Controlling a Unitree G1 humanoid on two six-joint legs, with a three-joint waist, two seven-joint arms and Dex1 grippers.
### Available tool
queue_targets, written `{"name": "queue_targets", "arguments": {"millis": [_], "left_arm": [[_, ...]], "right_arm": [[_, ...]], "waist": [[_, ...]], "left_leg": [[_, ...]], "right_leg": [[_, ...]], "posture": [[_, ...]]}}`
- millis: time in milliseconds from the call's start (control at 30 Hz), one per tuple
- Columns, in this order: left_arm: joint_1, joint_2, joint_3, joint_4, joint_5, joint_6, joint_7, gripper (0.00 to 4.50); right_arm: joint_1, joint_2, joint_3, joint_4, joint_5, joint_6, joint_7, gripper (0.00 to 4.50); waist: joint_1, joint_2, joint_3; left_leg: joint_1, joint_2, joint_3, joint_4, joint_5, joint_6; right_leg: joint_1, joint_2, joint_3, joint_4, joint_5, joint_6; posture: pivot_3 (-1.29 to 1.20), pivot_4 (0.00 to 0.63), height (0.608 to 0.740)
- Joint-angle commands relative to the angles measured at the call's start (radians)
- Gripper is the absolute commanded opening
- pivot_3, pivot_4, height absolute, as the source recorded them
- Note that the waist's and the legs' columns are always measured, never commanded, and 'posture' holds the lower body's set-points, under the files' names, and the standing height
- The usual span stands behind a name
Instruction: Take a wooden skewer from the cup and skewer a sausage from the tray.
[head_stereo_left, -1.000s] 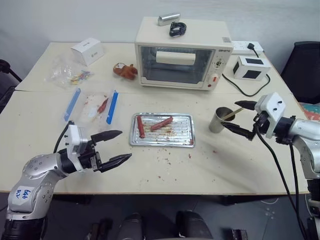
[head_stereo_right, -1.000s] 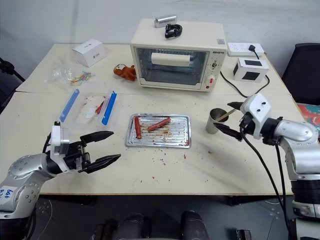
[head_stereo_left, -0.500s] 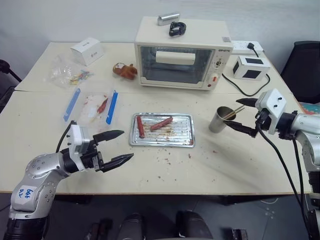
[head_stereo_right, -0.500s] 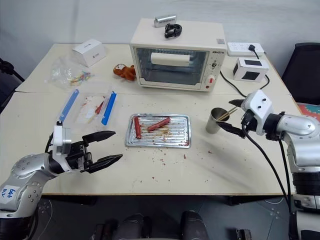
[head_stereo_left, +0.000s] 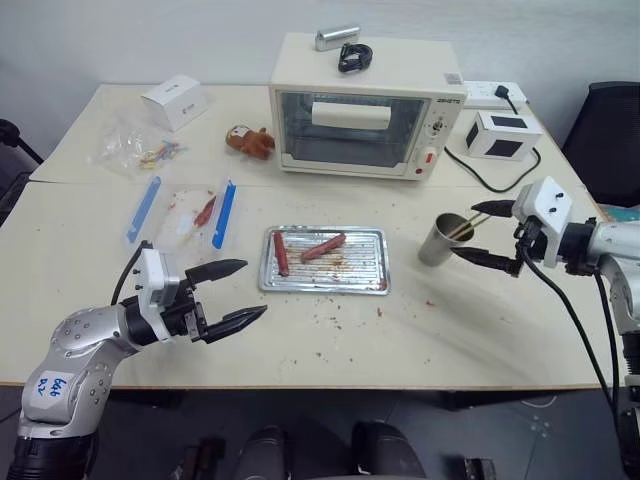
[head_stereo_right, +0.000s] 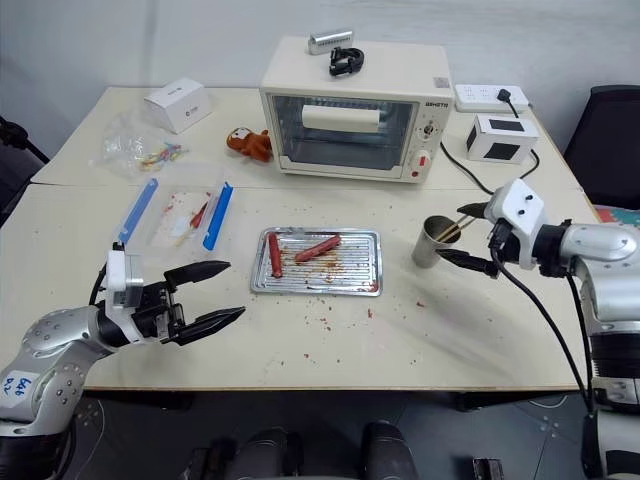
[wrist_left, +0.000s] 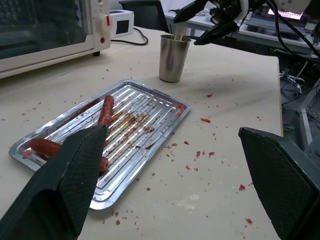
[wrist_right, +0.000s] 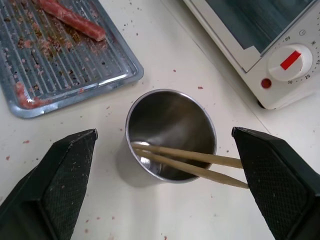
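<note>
The steel cup (head_stereo_left: 437, 240) stands right of the tray (head_stereo_left: 370, 275) and holds two wooden skewers (wrist_right: 200, 163) that lean out over its rim. My right gripper (head_stereo_left: 486, 233) is open just right of the cup, its fingers above and below the skewer ends, touching nothing. Two sausages (head_stereo_left: 322, 246) lie on the ribbed tray, one upright at the left end (head_stereo_left: 281, 254). My left gripper (head_stereo_left: 236, 293) hangs open over the table left of the tray, holding nothing.
A cream toaster oven (head_stereo_left: 365, 108) stands behind the tray. A clear box with blue clips (head_stereo_left: 185, 213) holding a red sausage lies at left. A power strip, a white box (head_stereo_left: 504, 135) and cable sit at back right. Red crumbs dot the table.
My right gripper has barely moved, its fingers still straddling the skewer ends. The left gripper has stayed put.
</note>
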Motion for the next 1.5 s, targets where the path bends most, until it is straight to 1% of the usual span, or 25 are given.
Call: {"name": "queue_targets", "arguments": {"millis": [33,233,600,700,733,867,1100,1333,1500], "left_arm": [[-0.002,-0.002,0.01,-0.024,0.005,-0.018,0.003,4.48],[-0.004,-0.002,0.006,-0.026,0.004,-0.016,0.006,4.48],[-0.006,-0.002,0.001,-0.026,0.006,-0.018,0.007,4.48],[-0.007,-0.002,0.001,-0.026,0.006,-0.018,0.006,4.5],[-0.007,-0.001,0.001,-0.026,0.006,-0.018,0.006,4.5],[-0.01,0.003,0.005,-0.024,0.005,-0.017,0.004,4.5],[-0.01,0.002,0.004,-0.024,0.007,-0.019,0.002,4.5],[-0.018,-0.008,-0.006,-0.019,0.015,-0.027,0.004,4.5],[-0.017,-0.018,-0.016,-0.012,0.03,-0.042,0.002,4.5]], "right_arm": [[-0.015,-0.037,-0.009,-0.045,0.021,0.048,0.022,4.5],[-0.026,-0.065,-0.01,-0.05,0.018,0.081,0.047,4.5],[-0.033,-0.038,-0.019,-0.028,0.057,0.127,0.052,4.5],[-0.04,-0.032,-0.017,-0.021,0.068,0.136,0.047,3.91],[-0.04,-0.032,-0.015,-0.019,0.068,0.135,0.048,3.64],[-0.039,-0.038,-0.01,-0.008,0.07,0.134,0.054,2.29],[-0.047,-0.045,-0.011,0.011,0.067,0.122,0.064,0.05],[-0.077,-0.059,-0.01,0.04,0.06,0.107,0.087,0.05],[-0.103,-0.082,-0.033,0.039,0.098,0.12,0.155,0.05]], "waist": [[0.0,0.0,0.0],[0.0,0.001,0.0],[0.0,0.001,0.0],[0.0,0.001,0.0],[0.0,0.001,0.0],[0.0,0.001,0.0],[0.0,0.001,0.0],[0.0,0.001,0.0],[0.0,0.001,0.001]], "left_leg": [[0.0,0.0,0.0,0.0,0.0,0.0],[0.0,0.0,0.0,0.0,0.0,0.0],[0.0,0.0,0.0,0.0,0.0,0.0],[0.0,0.0,0.0,0.0,0.0,0.0],[0.0,0.0,0.0,0.0,0.0,0.0],[0.0,0.0,0.0,0.0,0.0,0.0],[0.0,0.0,0.0,0.0,0.0,0.0],[0.0,0.0,0.0,0.0,0.0,0.0],[0.0,0.0,0.0,-0.001,0.0,0.0]], "right_leg": [[0.0,0.0,0.0,0.0,0.0,0.0],[0.0,0.0,0.0,0.0,0.0,0.0],[0.0,0.0,0.0,0.0,0.0,0.0],[0.0,0.0,0.0,0.0,0.0,0.0],[0.0,0.0,0.0,0.0,0.0,0.0],[0.0,0.0,0.0,0.0,0.0,0.0],[0.0,0.0,0.0,-0.001,0.0,0.0],[0.0,0.0,0.0,-0.001,0.0,0.0],[0.0,0.0,0.0,-0.001,0.0,0.0]], "posture": [[0.0,0.15,0.74],[0.0,0.15,0.74],[0.0,0.15,0.74],[0.0,0.15,0.74],[0.0,0.15,0.74],[0.0,0.15,0.74],[0.0,0.15,0.74],[0.0,0.15,0.74],[0.0,0.15,0.74]]}}
